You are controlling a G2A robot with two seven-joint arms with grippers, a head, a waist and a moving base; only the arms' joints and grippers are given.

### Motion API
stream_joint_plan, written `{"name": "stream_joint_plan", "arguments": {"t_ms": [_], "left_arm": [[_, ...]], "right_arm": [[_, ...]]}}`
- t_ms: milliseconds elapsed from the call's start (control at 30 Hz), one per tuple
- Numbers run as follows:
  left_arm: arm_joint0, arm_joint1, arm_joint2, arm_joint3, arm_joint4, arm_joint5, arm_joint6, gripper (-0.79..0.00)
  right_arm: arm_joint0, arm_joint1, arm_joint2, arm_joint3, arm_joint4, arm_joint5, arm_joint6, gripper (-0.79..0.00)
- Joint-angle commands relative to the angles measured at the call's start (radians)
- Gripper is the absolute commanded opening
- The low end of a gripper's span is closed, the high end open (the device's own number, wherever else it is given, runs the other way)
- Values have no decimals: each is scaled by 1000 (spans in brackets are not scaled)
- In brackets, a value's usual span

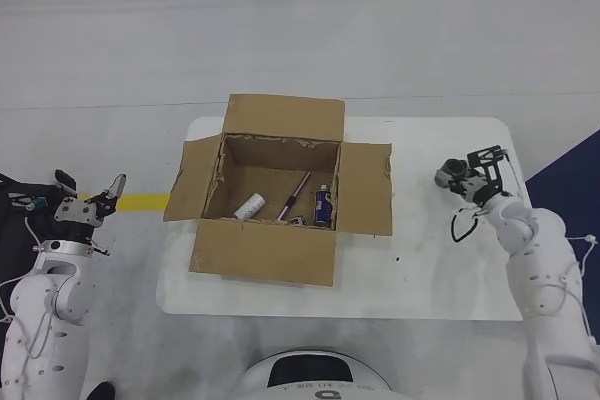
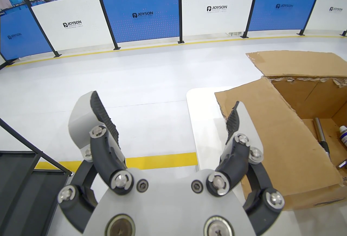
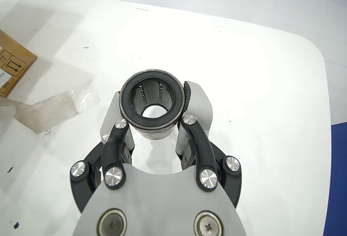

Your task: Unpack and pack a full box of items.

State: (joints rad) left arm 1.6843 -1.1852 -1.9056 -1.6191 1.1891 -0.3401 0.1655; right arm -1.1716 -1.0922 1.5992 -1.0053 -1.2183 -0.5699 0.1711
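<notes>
An open cardboard box point(image 1: 280, 250) stands mid-table with all flaps folded out. Inside lie a white bottle point(image 1: 249, 206), a slim rod point(image 1: 297, 193) and a small blue bottle point(image 1: 323, 205). My right gripper point(image 3: 153, 105) is shut on a hollow metal cylinder point(image 3: 151, 101) with ball rows inside, held above the table's right part, clear of the box. In the top view that cylinder point(image 1: 448, 174) hangs near the table's right far corner. My left gripper point(image 2: 165, 112) is open and empty, off the table's left side over the floor, with the box flap point(image 2: 271, 134) beside it.
The white table point(image 1: 420, 270) has bare surface to the right of the box. A clear plastic scrap point(image 3: 54, 107) lies on it by the box flap point(image 3: 13, 63). A black rack point(image 2: 24, 185) stands left of the table on the floor.
</notes>
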Motion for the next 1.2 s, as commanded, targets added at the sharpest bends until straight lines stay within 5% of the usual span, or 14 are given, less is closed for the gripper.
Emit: {"name": "stream_joint_plan", "arguments": {"t_ms": [0, 167, 400, 467, 500, 700, 967, 1167], "left_arm": [[0, 0, 0, 0, 0, 0, 0, 0], [0, 0, 0, 0, 0, 0, 0, 0], [0, 0, 0, 0, 0, 0, 0, 0], [0, 0, 0, 0, 0, 0, 0, 0], [0, 0, 0, 0, 0, 0, 0, 0], [0, 0, 0, 0, 0, 0, 0, 0], [0, 0, 0, 0, 0, 0, 0, 0], [0, 0, 0, 0, 0, 0, 0, 0]], "right_arm": [[9, -1, -10, 26, -6, 11, -15, -785], [25, -2, -29, 70, -12, 16, -19, -785], [39, 1, -45, 95, -18, 5, -6, -437], [40, 3, -46, 93, -19, 6, -1, -58], [39, 4, -44, 84, -22, 8, 0, 0], [-1, 16, -10, -19, -27, 32, -9, 0], [-103, 24, 31, -363, 5, 54, -19, 0], [-81, 22, -17, -536, 23, 8, -2, 0]]}}
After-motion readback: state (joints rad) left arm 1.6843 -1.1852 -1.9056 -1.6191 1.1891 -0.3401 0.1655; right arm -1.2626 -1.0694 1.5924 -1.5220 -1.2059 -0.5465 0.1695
